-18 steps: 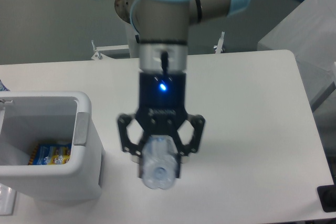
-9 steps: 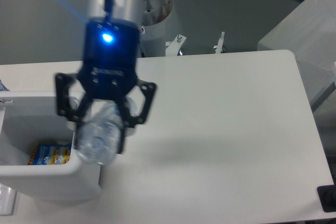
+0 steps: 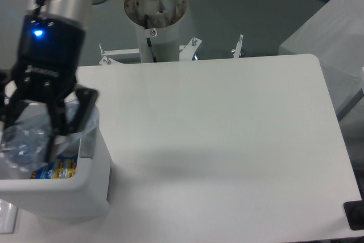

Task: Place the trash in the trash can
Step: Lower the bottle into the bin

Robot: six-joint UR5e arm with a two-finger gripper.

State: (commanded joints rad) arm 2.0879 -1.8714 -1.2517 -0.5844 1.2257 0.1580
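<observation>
Bottle (image 3: 23, 143) held in tool (image 3: 31, 132) above trash can (image 3: 85, 189).

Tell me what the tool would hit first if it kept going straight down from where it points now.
Probably the blue snack bag on the floor of the trash can. The tool points more sideways than down, above the can's opening, shut on the clear plastic bottle, which would touch first. Depth is hard to judge.

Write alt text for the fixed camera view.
A robot claw holds a clear crushed bottle over the open white trash can at the table's left edge. A blue snack bag lies inside the can.
</observation>
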